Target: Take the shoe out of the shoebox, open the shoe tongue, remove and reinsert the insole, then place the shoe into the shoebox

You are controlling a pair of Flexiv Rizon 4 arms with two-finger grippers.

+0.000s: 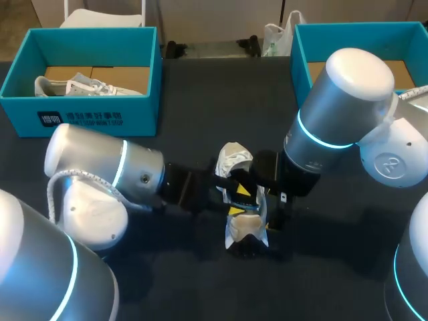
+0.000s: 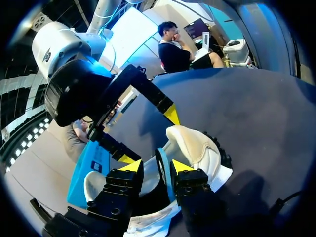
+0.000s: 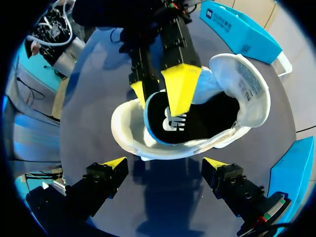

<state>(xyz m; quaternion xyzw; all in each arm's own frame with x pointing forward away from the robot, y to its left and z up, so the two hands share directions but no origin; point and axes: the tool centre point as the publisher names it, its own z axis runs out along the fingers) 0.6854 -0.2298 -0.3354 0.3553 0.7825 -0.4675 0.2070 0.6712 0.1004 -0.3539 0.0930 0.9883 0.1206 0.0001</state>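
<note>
Shoe (image 1: 244, 231) on the table, out of its box, lying between our two arms with its long axis running from our near side to the far side. Tongue (image 3: 247, 86) is folded back out of the shoe's opening, so that step looks done.

Insole (image 3: 170, 123): dark, blue-edged, mostly inside the shoe, with one edge raised at the opening. We cannot tell from this alone whether it is on its way out or going back in.

Left gripper (image 2: 156, 168) comes in from the shoe's left side. Its jaws stand narrow and appear to pinch the raised edge of the insole, one finger inside the shoe and one outside that edge.

Right gripper (image 3: 165, 165) sits just beside the shoe's right side. Its jaws are spread wide and hold nothing. The shoe lies ahead of them, not between them, its length roughly parallel to the line joining the two tips.

Governing relation: the left jaws are the ones on the insole, and the insole lies along the shoe's length. We judge that any pull or push should follow that axis, or the shoe will drag along. The right jaws are near enough to steady the shoe's side.

Left shoebox (image 1: 144, 67) and right shoebox (image 1: 299, 60) stand well apart from the shoe, on its far side.
</note>
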